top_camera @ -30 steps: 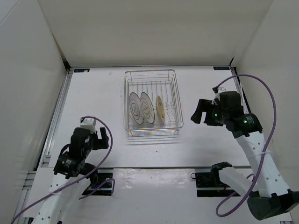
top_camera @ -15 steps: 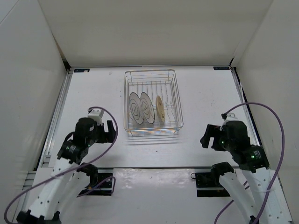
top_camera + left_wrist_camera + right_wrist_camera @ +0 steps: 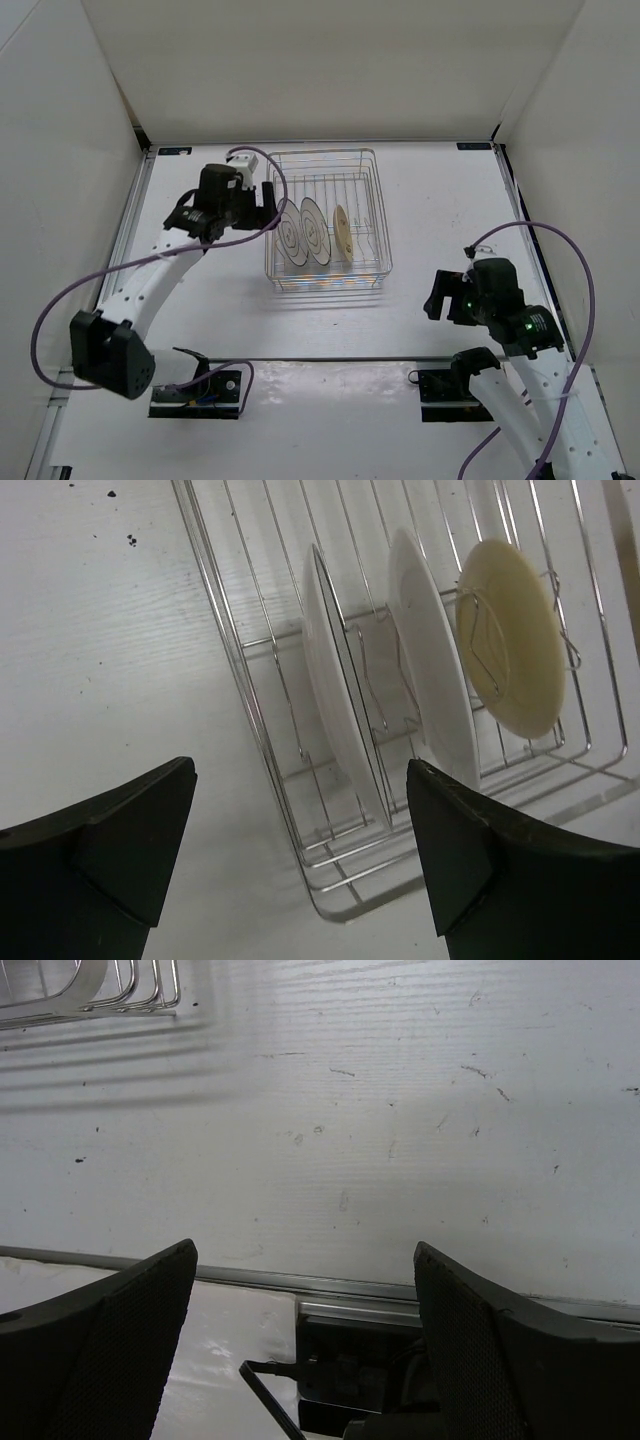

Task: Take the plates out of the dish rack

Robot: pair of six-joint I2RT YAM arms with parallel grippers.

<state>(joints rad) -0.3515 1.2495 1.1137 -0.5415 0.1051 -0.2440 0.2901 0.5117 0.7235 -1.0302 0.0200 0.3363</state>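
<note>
Two arms stand at this table, and both have their jaws spread wide with nothing between them. On the left, the left gripper [image 3: 262, 206] hangs just outside the left wall of the dish rack [image 3: 325, 152], a purple cable [image 3: 250, 151] arching over its wrist. In its wrist view the rack's thin side wires stand between the dark fingers [image 3: 130, 830] and the nearest plate. Inside the rack three plates stand on edge in a row between upright wire dividers. A white-grey plate [image 3: 290, 233] is leftmost, a second white-grey plate [image 3: 314, 230] is beside it, and a smaller tan plate [image 3: 342, 230] is on the right. The rack is shiny silver wire, rectangular and open-topped. Well to the right and nearer, the right gripper [image 3: 437, 296] hovers over bare table [image 3: 440, 190], apart from the rack. The tabletop is white, faintly scuffed and speckled, boxed in by plain white walls [image 3: 60, 150], with a metal rail [image 3: 330, 358] along the near side.
</note>
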